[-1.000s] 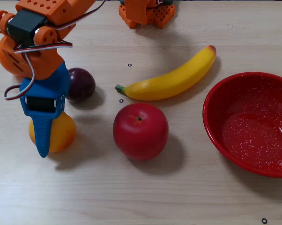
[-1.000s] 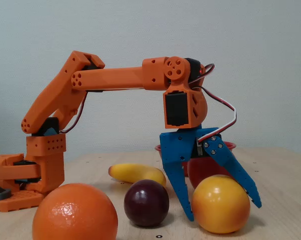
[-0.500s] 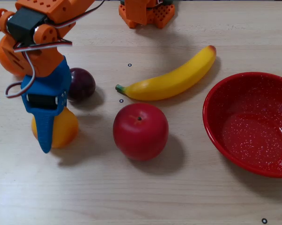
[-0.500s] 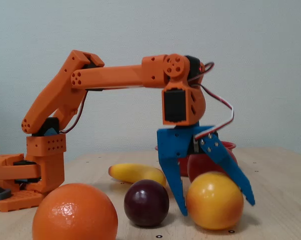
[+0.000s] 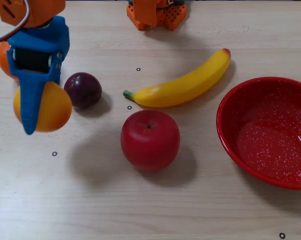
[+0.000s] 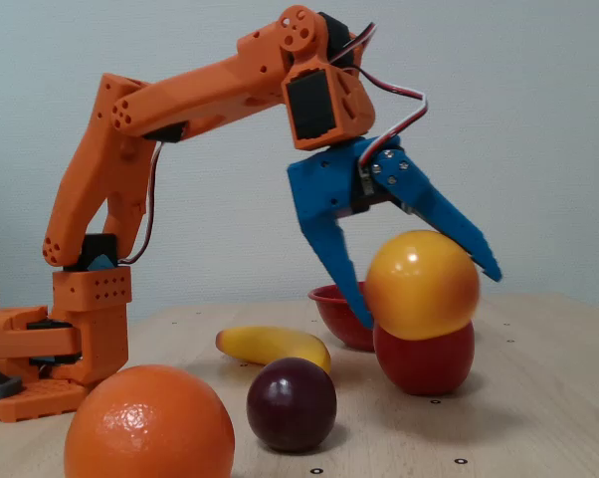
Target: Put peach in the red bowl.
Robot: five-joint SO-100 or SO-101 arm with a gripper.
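Observation:
The peach (image 5: 53, 107) is smooth and yellow-orange. It hangs above the table at the left of a fixed view, with its shadow on the wood below. My blue gripper (image 5: 38, 117) is shut on it, with one finger (image 5: 31, 107) lying across its top. In the other fixed view the gripper (image 6: 429, 297) holds the peach (image 6: 422, 284) between both fingers, in front of the red apple. The red bowl (image 5: 225, 117) sits empty at the right edge. In the other fixed view it is partly hidden behind the peach and the apple, and only part of its rim (image 6: 329, 299) and outer side shows.
A red apple (image 5: 150, 140) lies between the peach and the bowl, and a banana (image 5: 183, 85) lies behind it. A dark plum (image 5: 83, 90) sits beside the peach. An orange (image 5: 3, 57) is partly hidden under the gripper. The arm base (image 5: 155, 15) stands at the far edge.

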